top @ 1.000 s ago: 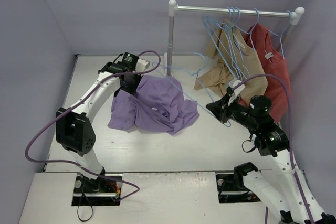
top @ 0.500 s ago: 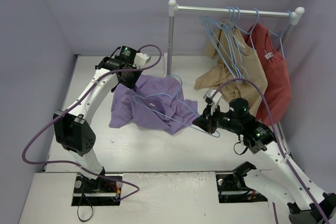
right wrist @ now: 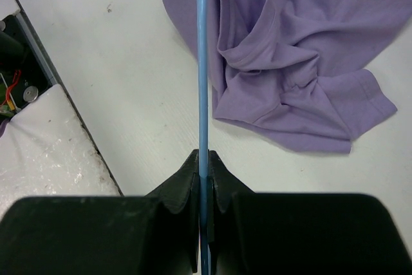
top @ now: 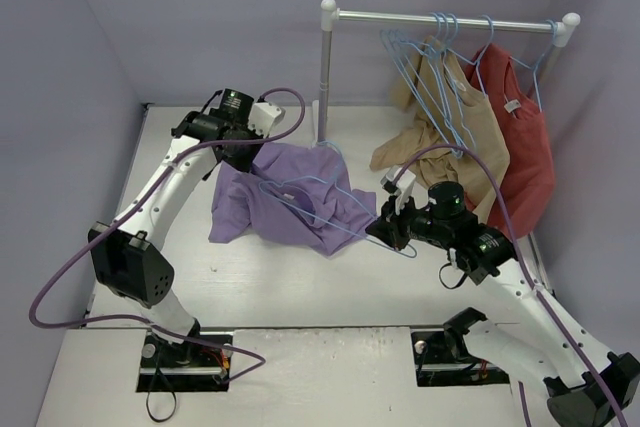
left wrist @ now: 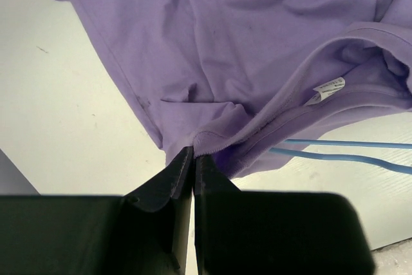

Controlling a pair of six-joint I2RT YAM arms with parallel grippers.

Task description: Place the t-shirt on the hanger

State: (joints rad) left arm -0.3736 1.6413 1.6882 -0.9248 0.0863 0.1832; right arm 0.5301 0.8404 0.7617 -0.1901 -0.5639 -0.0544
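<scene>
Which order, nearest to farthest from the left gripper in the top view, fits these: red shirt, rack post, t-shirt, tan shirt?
1. t-shirt, pinched in the left gripper.
2. rack post, just to its right.
3. tan shirt, further right on the rail.
4. red shirt, far right.

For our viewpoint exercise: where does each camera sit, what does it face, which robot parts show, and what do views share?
Top external: above, behind the bases, looking down on the table; both arms show.
Left wrist: on left arm, facing the t-shirt; left tool pinches it.
Right wrist: on right arm, facing down; right tool clamps the hanger.
Shared: all show t-shirt and hanger.
</scene>
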